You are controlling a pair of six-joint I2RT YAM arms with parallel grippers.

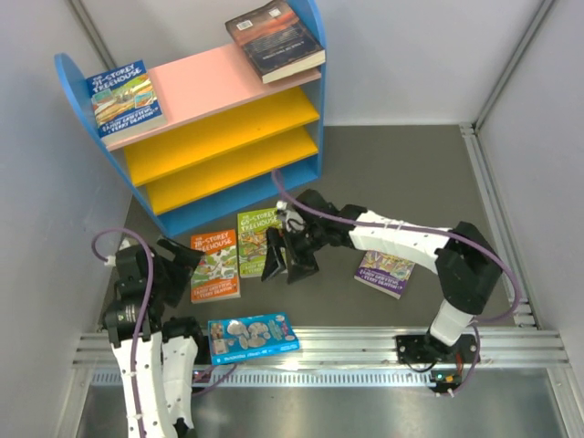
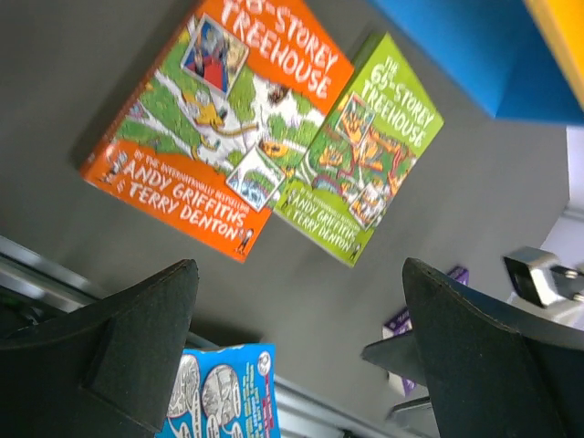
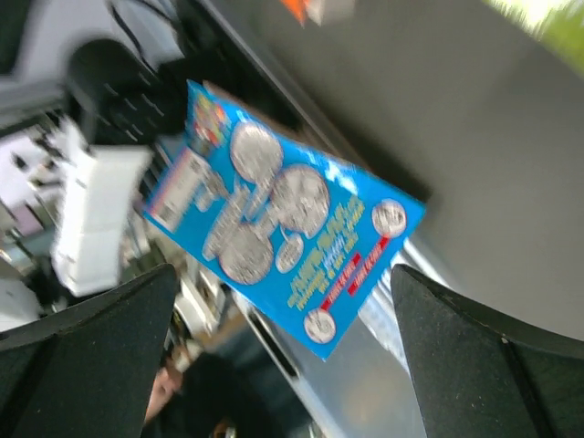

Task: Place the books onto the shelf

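The shelf [image 1: 228, 128] stands at the back left. On its pink top board lie a blue book [image 1: 126, 99] and a thick dark book [image 1: 275, 38]. An orange book [image 1: 214, 265], a green book [image 1: 256, 239] and a purple book [image 1: 385, 272] lie flat on the grey floor. A bright blue book [image 1: 253, 337] rests on the metal front rail. My right gripper [image 1: 290, 260] hangs open just right of the green book, holding nothing. At the orange book's left edge, my left gripper [image 1: 181, 269] is open and empty. The left wrist view shows the orange book [image 2: 219, 128] and green book [image 2: 365, 155] ahead of the left gripper [image 2: 299, 283]. The right wrist view looks past the right gripper [image 3: 283, 292] at the bright blue book [image 3: 283, 219].
White walls close in the left, back and right. A metal rail [image 1: 365, 347] runs along the front edge. The right arm's purple cable [image 1: 310, 212] loops over the floor before the shelf. The two yellow boards hold nothing.
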